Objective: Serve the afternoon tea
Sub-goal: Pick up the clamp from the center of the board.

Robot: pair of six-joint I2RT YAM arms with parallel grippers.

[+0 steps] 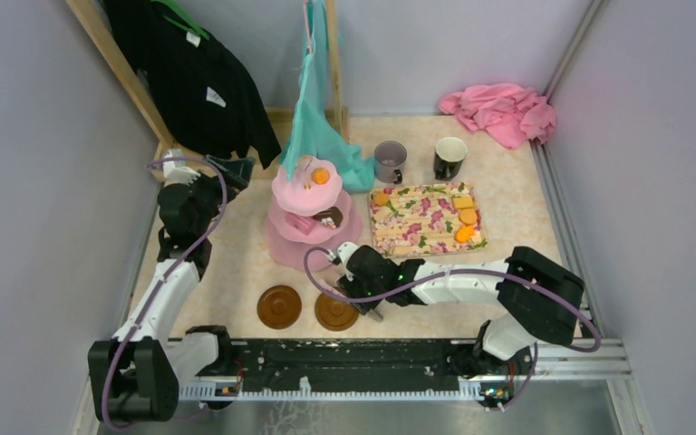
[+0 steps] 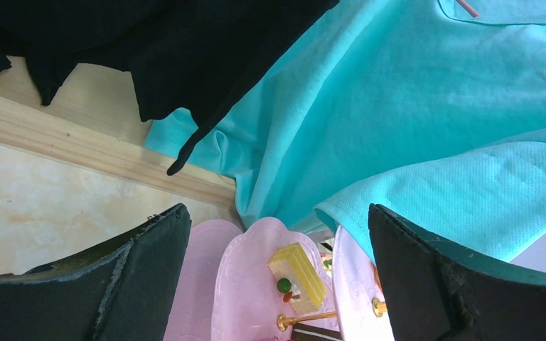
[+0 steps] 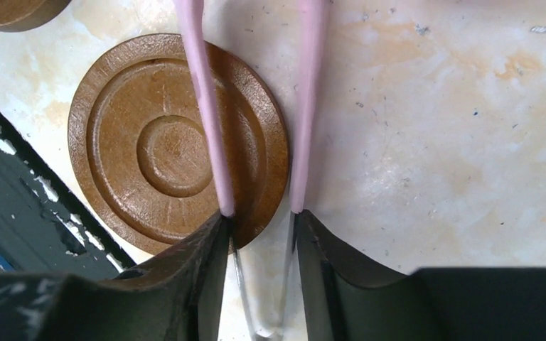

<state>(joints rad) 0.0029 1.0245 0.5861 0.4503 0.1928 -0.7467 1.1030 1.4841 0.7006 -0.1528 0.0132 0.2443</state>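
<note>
The pink three-tier stand stands left of centre with an orange cake on top and a brown cake lower down. A yellow cake lies on a tier of the stand. My left gripper hangs open beside the stand, nothing between its fingers. My right gripper is shut on pink tongs, whose arms reach over the edge of a brown disc. Two brown discs lie near the front. The grey mug and black mug stand at the back.
A floral tray holds several orange cakes. Teal fabric and a black garment hang at the back left, a pink cloth lies back right. The rail runs along the front edge.
</note>
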